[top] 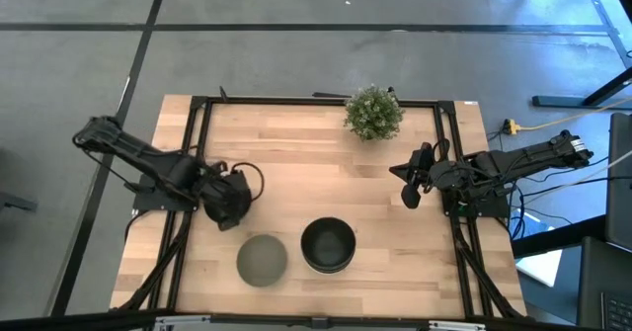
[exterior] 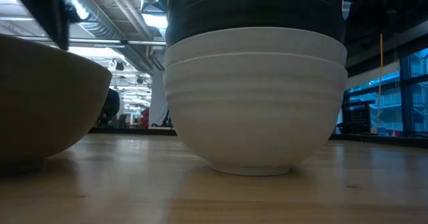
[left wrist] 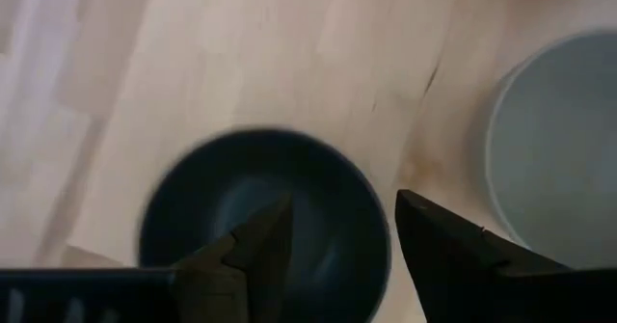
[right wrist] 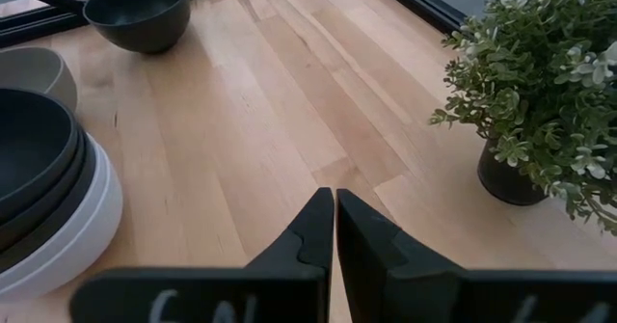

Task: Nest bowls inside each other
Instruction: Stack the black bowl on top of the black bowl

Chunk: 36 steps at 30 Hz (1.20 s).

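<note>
A black bowl point(top: 233, 208) point(left wrist: 255, 231) point(right wrist: 140, 13) sits toward the table's left, seemingly on its base. My left gripper point(top: 223, 199) point(left wrist: 342, 236) is open well above it, one finger over the bowl's inside and one over its rim; I see no touch. A grey-olive bowl point(top: 262, 260) point(exterior: 47, 103) point(left wrist: 559, 140) stands alone near the near edge. Beside it is a nested stack point(top: 328, 244) point(exterior: 255, 97) point(right wrist: 43, 202), white bowls below and black ones on top. My right gripper point(top: 412, 189) point(right wrist: 334, 217) is shut, hovering near the right side.
A small green potted plant point(top: 373, 112) point(right wrist: 540, 101) stands at the far edge, close to my right gripper. Black frame rails point(top: 202, 133) run along the table's left, right and far sides. Bare wood point(top: 316, 178) lies between the two arms.
</note>
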### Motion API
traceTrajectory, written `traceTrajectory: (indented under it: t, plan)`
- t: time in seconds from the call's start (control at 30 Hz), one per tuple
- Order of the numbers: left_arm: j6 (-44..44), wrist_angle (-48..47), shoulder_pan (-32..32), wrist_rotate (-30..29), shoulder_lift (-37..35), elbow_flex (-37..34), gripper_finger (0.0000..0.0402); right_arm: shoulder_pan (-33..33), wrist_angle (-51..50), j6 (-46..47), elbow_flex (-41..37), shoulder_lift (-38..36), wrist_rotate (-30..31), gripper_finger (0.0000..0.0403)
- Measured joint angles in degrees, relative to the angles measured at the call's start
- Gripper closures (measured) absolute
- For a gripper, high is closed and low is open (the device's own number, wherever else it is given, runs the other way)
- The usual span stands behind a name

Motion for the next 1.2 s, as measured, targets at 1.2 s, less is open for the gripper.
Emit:
traceTrajectory:
  t: [1.2]
  plan:
    - [-3.1,14.7,-12.2,6.4,0.8,-14.5,0.0221,0.0,0.0,-1.3,0.0,0.0,0.9,0.0384]
